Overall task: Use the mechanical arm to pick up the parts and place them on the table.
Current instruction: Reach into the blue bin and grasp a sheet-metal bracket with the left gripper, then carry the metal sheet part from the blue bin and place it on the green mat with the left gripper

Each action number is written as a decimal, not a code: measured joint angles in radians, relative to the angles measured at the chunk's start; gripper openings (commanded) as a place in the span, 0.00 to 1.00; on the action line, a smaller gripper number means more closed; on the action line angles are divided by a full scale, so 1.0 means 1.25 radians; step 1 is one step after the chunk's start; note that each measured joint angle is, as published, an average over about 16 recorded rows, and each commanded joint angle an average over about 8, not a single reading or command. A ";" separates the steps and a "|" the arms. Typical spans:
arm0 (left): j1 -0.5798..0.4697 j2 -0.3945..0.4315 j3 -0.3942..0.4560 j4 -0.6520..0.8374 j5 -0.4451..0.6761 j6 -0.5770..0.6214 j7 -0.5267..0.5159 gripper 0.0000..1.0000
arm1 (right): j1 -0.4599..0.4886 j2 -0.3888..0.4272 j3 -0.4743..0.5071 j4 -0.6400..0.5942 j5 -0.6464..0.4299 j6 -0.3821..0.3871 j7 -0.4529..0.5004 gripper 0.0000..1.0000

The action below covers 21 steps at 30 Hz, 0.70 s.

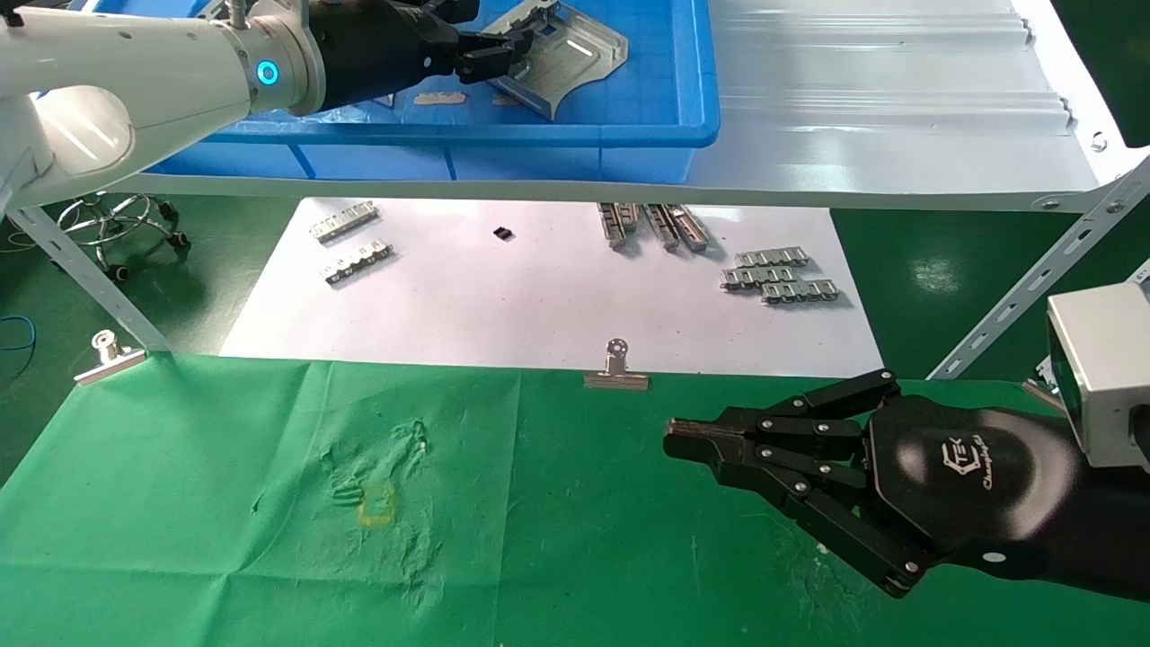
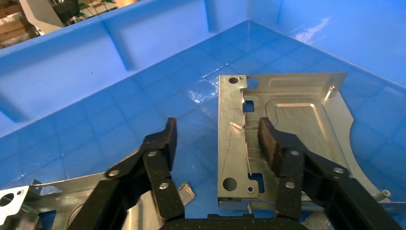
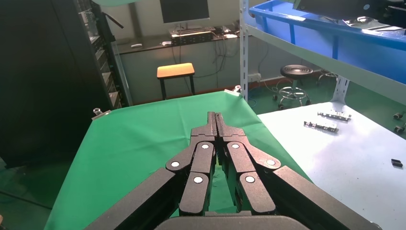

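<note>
My left gripper (image 1: 517, 49), on the silver-white arm with the blue ring light, reaches into the blue bin (image 1: 665, 117) on the shelf. In the left wrist view it (image 2: 218, 139) is open, with one finger on each side of the raised rim of a shiny silver part (image 2: 297, 120) lying on the bin floor. The pads do not touch it. A second part (image 2: 62, 201) lies beside it. My right gripper (image 1: 669, 440) is shut and empty, well above the green cloth table (image 1: 225, 503); it shows the same in the right wrist view (image 3: 216, 117).
The pale grey shelf (image 1: 898, 108) holds the bin. Below it a white sheet (image 1: 539, 305) carries toothed strips (image 1: 780, 277). Binder clips (image 1: 616, 368) pin the cloth's far edge. A yellow mark (image 1: 377, 508) sits on the cloth to the left.
</note>
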 measured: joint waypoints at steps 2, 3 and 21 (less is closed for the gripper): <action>0.000 0.000 0.007 -0.003 -0.003 -0.003 -0.002 0.00 | 0.000 0.000 0.000 0.000 0.000 0.000 0.000 0.00; 0.000 0.000 0.010 -0.004 -0.005 -0.004 -0.003 0.00 | 0.000 0.000 0.000 0.000 0.000 0.000 0.000 0.00; -0.012 -0.005 0.055 -0.011 -0.046 -0.019 -0.004 0.00 | 0.000 0.000 0.000 0.000 0.000 0.000 0.000 0.00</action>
